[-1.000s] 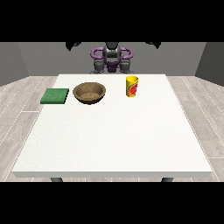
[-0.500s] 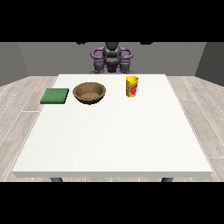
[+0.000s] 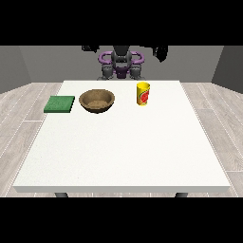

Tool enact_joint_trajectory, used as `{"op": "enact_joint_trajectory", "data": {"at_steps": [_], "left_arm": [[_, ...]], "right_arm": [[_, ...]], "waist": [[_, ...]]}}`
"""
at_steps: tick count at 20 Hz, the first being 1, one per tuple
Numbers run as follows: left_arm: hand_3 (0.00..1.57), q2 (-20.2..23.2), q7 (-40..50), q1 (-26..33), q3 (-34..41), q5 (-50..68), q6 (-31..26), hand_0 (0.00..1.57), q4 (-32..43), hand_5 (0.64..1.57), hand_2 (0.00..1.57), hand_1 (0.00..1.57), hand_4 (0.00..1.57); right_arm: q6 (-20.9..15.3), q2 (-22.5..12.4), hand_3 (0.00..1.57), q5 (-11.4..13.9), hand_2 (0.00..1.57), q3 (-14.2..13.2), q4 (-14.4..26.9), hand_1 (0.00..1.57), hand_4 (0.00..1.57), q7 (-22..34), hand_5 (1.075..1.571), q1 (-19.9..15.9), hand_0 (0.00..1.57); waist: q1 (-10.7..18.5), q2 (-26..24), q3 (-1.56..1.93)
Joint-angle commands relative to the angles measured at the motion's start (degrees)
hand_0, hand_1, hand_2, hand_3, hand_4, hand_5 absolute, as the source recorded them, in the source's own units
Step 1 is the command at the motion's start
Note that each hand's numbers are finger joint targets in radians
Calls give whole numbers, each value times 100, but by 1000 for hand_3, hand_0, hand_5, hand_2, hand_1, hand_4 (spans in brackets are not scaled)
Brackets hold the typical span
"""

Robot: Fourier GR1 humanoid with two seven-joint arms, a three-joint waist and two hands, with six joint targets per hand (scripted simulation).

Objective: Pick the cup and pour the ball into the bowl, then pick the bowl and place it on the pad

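White table (image 3: 123,152) fills most of the front view, robot (image 3: 121,64) at 12 o'clock behind its far edge. Yellow cup (image 3: 143,94) w/ red label stands upright on the far part of the table, approx 1 o'clock from table centre. Ball isn't visible; can't tell if it sits inside the cup. Brown bowl (image 3: 97,100) sits upright at approx 11 o'clock from centre, well apart from the cup, at the cup's 9 o'clock. Green pad (image 3: 60,104) lies flat at the bowl's 9 o'clock, just beside it, not touching, near the table's edge at view left.

Both hands are raised high, well above the table, nothing in them. Hand at the view's right (image 3: 161,51) hangs at approx 1 o'clock from the cup, partly cut by the view's top. Hand at the view's left (image 3: 89,48) shows only as a small dark bit at 12 o'clock from the bowl. Fingers on either hand: can't tell if open or closed. Neither hand touches cup, bowl or pad.
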Motion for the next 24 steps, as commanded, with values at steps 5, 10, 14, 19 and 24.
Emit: {"op": "enact_joint_trajectory", "data": {"at_steps": [5,10,14,19,24], "left_arm": [[0,-221,-1498,297,-217,-340,-38,0,786,1546,0,0,0],[0,-64,-1937,419,-285,-340,-275,0,1213,1536,0,0,0],[0,-83,-2563,166,-61,-454,-155,0,2000,1534,0,0,0],[0,-155,-3159,120,-112,-615,-66,0,2848,1538,0,0,0],[0,-97,-3485,-115,140,-550,-2,0,3499,1530,0,0,0]], "right_arm": [[360,-541,680,-197,370,-898,353,0,691,-314,1569,-593,0],[573,-833,639,-199,429,-1341,1150,0,670,-714,1569,-675,0],[675,-825,564,-229,382,-1404,1371,0,656,-892,1564,-833,0],[784,-957,619,-218,426,-1565,1593,0,658,-833,1566,-1068,0],[1214,-1109,589,-442,413,-1693,1685,0,637,-915,1563,-816,0]], "waist": [[-136,778,-1],[163,817,0],[51,977,0],[44,759,-1],[-204,693,-1]]}}
